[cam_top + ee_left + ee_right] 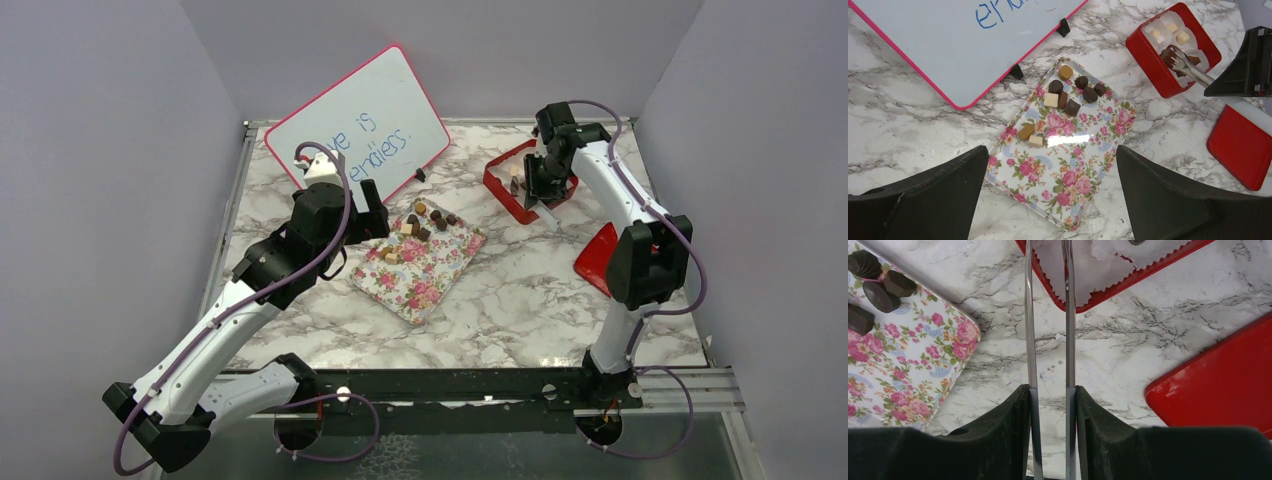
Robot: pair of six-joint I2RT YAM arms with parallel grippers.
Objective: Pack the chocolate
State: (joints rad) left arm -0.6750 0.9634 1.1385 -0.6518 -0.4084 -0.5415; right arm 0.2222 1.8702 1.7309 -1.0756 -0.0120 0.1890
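Observation:
Several chocolate pieces [1073, 92], dark, brown and cream, lie at the far end of the floral tray [1068, 180]; they also show in the top view [425, 222]. My left gripper [1050, 155] hangs open and empty above the tray's far left side. My right gripper [1050, 390] is shut on metal tongs [1030, 315] and hovers over the red box [500, 185]. In the left wrist view the tongs [1193, 72] reach into the box [1148, 60] beside dark pieces, and cream pieces [1175, 37] sit in white paper cups. The tong tips are cut off in the right wrist view.
A pink-framed whiteboard [360, 125] leans at the back left, just behind the tray. The red lid [600, 258] lies on the marble table to the right of the tray, near the right arm. Grey walls close in the table's sides and back.

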